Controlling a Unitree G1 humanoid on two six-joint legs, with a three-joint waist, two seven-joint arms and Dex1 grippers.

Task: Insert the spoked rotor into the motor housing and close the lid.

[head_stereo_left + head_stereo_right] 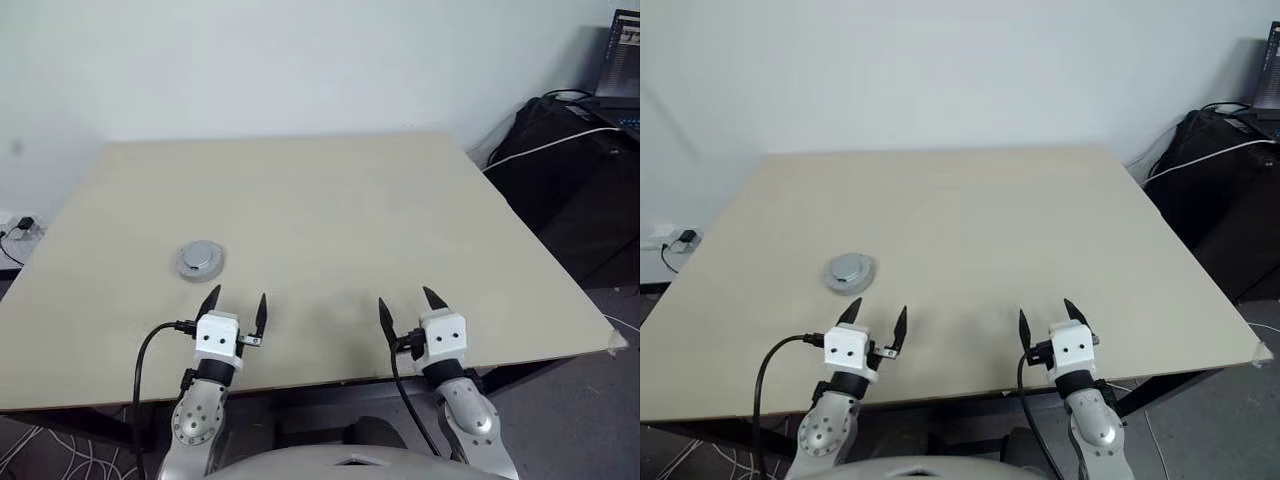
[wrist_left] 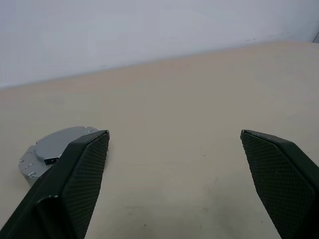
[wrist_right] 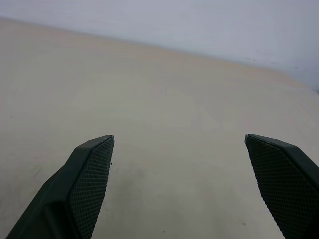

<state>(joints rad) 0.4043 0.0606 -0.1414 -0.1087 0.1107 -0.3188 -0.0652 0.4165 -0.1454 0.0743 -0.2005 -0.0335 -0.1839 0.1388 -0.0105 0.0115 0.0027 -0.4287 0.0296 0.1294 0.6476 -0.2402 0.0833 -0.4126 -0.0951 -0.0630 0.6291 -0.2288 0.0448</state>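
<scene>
Grey disc, probably lid (image 1: 200, 260) with stepped side up, lies on tabletop (image 1: 400, 230), left side, just beyond left claw (image 1: 236, 304). Left claw released, empty. Right claw (image 1: 410, 304) released, empty, over near edge, well apart from lid.

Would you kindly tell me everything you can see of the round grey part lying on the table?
The lid is a small, round, grey disc that looks like metal, its top stepped, with a smaller flat disc raised on a wider base. From the left wrist view its rim shows small lugs and a tiny dark mark. It lies flat on the pale table, towards the robot's left, just ahead of the open left gripper, which is not touching it. Whatever lies beneath it is hidden.
</scene>
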